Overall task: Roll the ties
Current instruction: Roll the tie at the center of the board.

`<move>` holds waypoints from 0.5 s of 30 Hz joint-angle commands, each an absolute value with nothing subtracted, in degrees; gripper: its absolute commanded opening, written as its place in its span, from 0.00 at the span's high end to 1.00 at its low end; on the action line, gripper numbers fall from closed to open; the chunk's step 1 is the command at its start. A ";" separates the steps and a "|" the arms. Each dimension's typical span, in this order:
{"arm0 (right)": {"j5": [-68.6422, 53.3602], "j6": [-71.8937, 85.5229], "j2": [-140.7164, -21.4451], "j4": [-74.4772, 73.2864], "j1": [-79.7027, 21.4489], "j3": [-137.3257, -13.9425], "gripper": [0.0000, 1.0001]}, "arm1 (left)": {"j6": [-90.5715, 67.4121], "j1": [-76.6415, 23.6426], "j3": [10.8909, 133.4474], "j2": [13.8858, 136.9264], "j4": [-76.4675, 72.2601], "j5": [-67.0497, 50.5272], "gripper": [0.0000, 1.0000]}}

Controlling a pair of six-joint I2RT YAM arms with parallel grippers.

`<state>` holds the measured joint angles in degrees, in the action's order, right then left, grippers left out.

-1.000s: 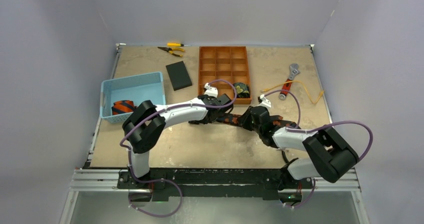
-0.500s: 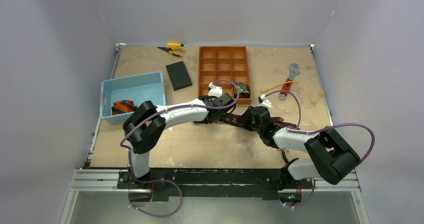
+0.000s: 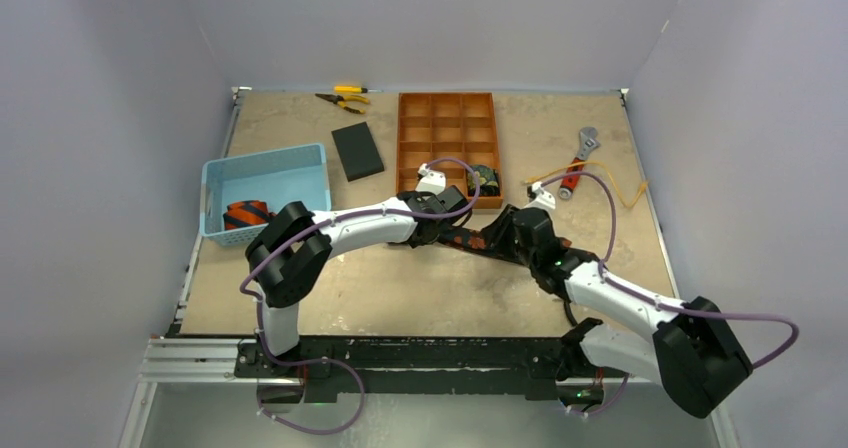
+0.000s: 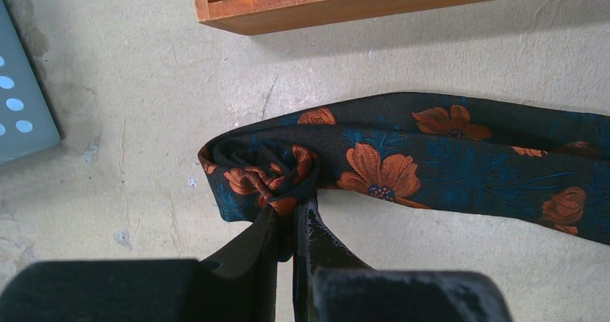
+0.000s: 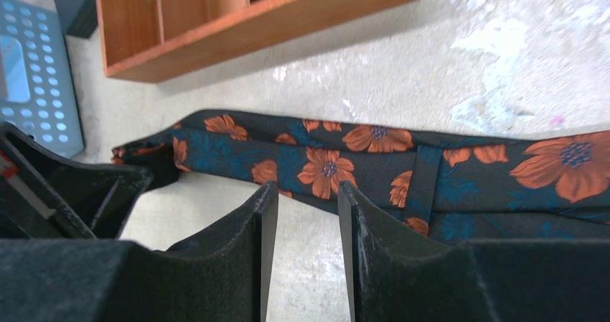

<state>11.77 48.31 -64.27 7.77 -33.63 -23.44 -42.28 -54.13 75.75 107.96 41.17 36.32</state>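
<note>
Left claw (image 4: 291, 208): clamped on the rolled end of tie (image 4: 460, 160).
Tie axis: runs from roll toward right edge of counter (image 3: 400, 293).
Right claw (image 5: 306, 192): parted, empty, beside flat length.

You work inside a booth closed on three sides: back wall (image 3: 430, 18), left wall (image 3: 100, 168) and right wall (image 3: 740, 118), all plain, pale lilac-grey and unmarked. Your surface (image 3: 400, 288) is a tan board, mottled with pale worn patches and fine cracks. A metal rail (image 3: 200, 360) runs along its near edge, with a grey panel (image 3: 450, 423) below. Lighting is even and soft, casting only faint shadows.
</note>
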 commanded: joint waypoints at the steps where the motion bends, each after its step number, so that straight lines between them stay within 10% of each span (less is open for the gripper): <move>1: 14.70 46.71 -61.25 1.09 -30.42 -26.82 0.60 | -40.40 -54.10 75.48 104.39 38.68 37.21 1.00; 15: 2.60 52.22 -61.21 -7.05 -26.38 -20.39 0.65 | -37.09 -50.68 65.72 98.08 30.55 32.64 1.00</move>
<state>7.62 48.64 -60.12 -4.19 -26.30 -22.63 -38.11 -50.50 67.61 100.22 34.44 34.37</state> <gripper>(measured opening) 0.354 0.053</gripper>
